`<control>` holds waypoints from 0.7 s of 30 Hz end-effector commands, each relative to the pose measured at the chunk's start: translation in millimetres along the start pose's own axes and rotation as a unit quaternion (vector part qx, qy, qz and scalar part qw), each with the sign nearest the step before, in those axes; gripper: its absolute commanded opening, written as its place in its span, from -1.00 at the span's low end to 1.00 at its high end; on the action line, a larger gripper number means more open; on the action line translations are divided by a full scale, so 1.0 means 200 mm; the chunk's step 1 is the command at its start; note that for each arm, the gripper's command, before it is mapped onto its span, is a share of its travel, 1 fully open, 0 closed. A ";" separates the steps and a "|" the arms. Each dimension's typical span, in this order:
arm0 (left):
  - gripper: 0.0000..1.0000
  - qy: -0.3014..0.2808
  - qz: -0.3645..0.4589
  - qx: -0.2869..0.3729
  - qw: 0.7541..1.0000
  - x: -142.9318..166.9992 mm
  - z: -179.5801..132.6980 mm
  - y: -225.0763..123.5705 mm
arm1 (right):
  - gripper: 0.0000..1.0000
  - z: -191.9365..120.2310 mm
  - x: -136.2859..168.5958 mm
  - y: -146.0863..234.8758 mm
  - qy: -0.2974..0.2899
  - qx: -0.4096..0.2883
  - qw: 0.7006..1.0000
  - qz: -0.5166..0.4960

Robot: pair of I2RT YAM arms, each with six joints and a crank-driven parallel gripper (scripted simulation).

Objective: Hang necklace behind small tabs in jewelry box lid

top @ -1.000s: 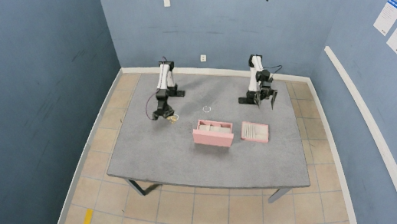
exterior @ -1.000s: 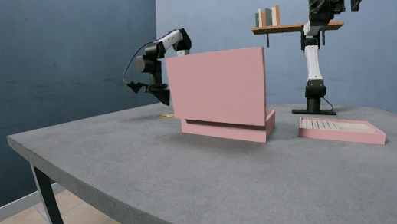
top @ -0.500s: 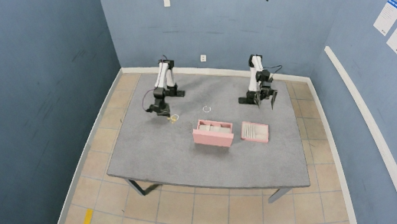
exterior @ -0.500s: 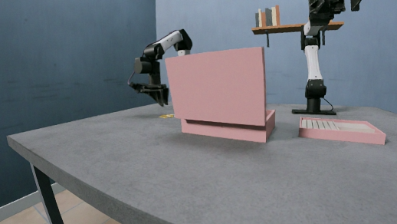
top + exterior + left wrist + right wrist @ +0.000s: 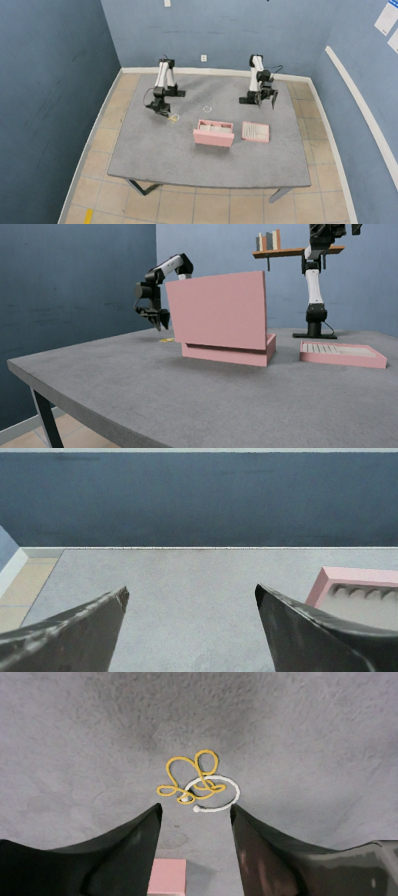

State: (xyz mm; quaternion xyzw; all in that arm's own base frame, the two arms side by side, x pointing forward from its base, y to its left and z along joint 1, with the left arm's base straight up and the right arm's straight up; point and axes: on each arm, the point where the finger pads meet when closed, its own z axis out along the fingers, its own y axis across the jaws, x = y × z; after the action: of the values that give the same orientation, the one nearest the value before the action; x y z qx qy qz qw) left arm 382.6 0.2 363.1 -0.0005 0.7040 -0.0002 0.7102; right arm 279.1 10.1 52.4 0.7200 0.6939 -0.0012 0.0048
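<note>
The right end effector [image 5: 165,115] [image 5: 163,328] [image 5: 196,806], partly open, is hovering empty near the tangled gold necklace [image 5: 172,120] [image 5: 167,340] [image 5: 201,779]. The left end effector [image 5: 266,107] [image 5: 339,232] [image 5: 192,587] is gaping wide, gripping nothing.

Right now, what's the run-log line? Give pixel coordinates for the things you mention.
right claw [image 5: 167,116] [image 5: 163,329] [image 5: 196,805]: open, near necklace [image 5: 172,120] [image 5: 165,340] [image 5: 181,758] | necklace: tangled over white ring [image 5: 178,116] [image 5: 239,792] | left claw [image 5: 266,107] [image 5: 342,232] [image 5: 192,590]: open | jewelry box [image 5: 213,139] [image 5: 219,312] [image 5: 360,574] [image 5: 167,874]: standing, lid up

Right here on the gray rectangular tabletop [image 5: 165,153] [image 5: 115,389] [image 5: 190,573] [image 5: 300,747], just ahead of the black two-fingered right gripper [image 5: 168,115] [image 5: 164,328] [image 5: 196,806], the yellow cord-like necklace [image 5: 173,120] [image 5: 167,340] [image 5: 217,764] lies over a white open bangle [image 5: 178,116] [image 5: 239,792]. Off to that gripper's left and farther forward stands the pink rectangular jewelry box [image 5: 213,138] [image 5: 217,312] [image 5: 365,575] [image 5: 167,874], with a shallow pink rectangular tray [image 5: 268,132] [image 5: 342,358] beyond it. A second white open bangle [image 5: 207,111] sits left of the gripper too, behind the box.
</note>
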 end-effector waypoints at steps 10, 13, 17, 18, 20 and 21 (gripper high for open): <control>1.00 -0.011 0.002 -0.005 1.000 -0.05 -0.02 0.01 | 0.18 0.06 -0.01 0.01 0.003 -0.003 1.000 -0.003; 1.00 -0.011 0.002 -0.005 1.000 -0.05 -0.02 0.01 | 0.18 0.05 -0.01 0.06 0.003 -0.013 1.000 -0.002; 1.00 -0.011 0.002 -0.005 1.000 -0.05 -0.02 0.01 | 0.18 0.09 -0.01 0.02 0.004 -0.003 1.000 -0.002; 1.00 -0.011 0.002 -0.005 1.000 -0.05 -0.02 0.01 | 0.18 0.08 -0.01 0.02 0.004 -0.007 1.000 -0.002; 1.00 -0.011 0.002 -0.005 1.000 -0.05 -0.02 0.01 | 0.18 0.12 0.00 0.01 0.005 0.003 1.000 -0.006; 1.00 -0.011 0.002 -0.005 1.000 -0.05 -0.02 0.01 | 0.18 0.12 0.00 0.01 0.005 0.001 1.000 -0.006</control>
State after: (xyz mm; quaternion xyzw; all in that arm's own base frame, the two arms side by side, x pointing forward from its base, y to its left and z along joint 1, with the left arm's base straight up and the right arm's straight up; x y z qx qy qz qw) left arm 382.6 0.2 363.1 -0.0005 0.7040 -0.0002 0.7102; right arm 278.8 7.5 34.9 0.7223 0.6916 -0.0024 0.0017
